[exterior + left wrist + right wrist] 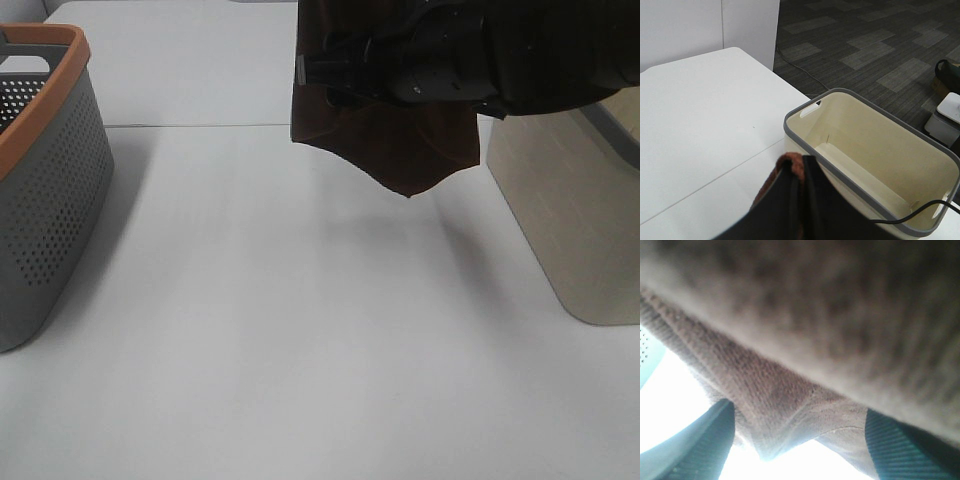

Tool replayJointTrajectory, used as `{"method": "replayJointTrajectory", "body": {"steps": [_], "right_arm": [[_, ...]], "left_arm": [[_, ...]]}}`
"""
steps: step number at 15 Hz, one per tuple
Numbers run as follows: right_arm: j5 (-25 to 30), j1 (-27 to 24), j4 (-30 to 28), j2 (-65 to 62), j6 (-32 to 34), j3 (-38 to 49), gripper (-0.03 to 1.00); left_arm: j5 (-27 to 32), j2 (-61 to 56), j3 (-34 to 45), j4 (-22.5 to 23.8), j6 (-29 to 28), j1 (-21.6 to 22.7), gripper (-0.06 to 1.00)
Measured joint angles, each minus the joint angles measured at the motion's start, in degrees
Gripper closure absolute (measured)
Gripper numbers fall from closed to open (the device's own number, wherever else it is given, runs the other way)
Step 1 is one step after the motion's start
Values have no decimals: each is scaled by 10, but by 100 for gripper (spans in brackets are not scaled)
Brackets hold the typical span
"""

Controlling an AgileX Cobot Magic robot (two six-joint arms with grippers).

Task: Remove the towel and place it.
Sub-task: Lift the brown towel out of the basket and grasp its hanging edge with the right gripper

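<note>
Dark pincer closed on a fold of reddish-brown towel, cream basket with grey rim just beyond on white desk, dark carpeted floor behind

The left basket stands on the table at the left side. The right basket stands on the table at the right side. The towel hangs in the air over the back of the table, between the two, much nearer the right basket.

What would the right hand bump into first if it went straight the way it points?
The towel, most likely: it hangs close in front of the open right hand. Anything behind is hidden.
</note>
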Motion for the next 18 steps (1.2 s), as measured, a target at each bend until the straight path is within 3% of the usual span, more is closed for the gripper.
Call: {"method": "replayJointTrajectory", "body": {"steps": [7, 8, 9, 10, 11, 12, 14, 18], "right_arm": [[3, 0, 15, 0, -42, 0, 33], [4, 0, 16, 0, -50, 0, 41], [4, 0, 16, 0, -50, 0, 41], [5, 0, 17, 0, -56, 0, 52], [5, 0, 17, 0, -56, 0, 52], [5, 0, 17, 0, -57, 0, 64], [7, 0, 17, 0, -57, 0, 74], [18, 0, 17, 0, -57, 0, 82]], "left_arm": [[-1, 0, 0, 14, 0, 0, 94], [-3, 0, 0, 16, 0, 0, 94], [-3, 0, 0, 16, 0, 0, 94], [-3, 0, 0, 16, 0, 0, 94], [-3, 0, 0, 16, 0, 0, 94], [-3, 0, 0, 16, 0, 0, 94], [-4, 0, 0, 16, 0, 0, 94], [-9, 0, 0, 31, 0, 0, 94]]}}
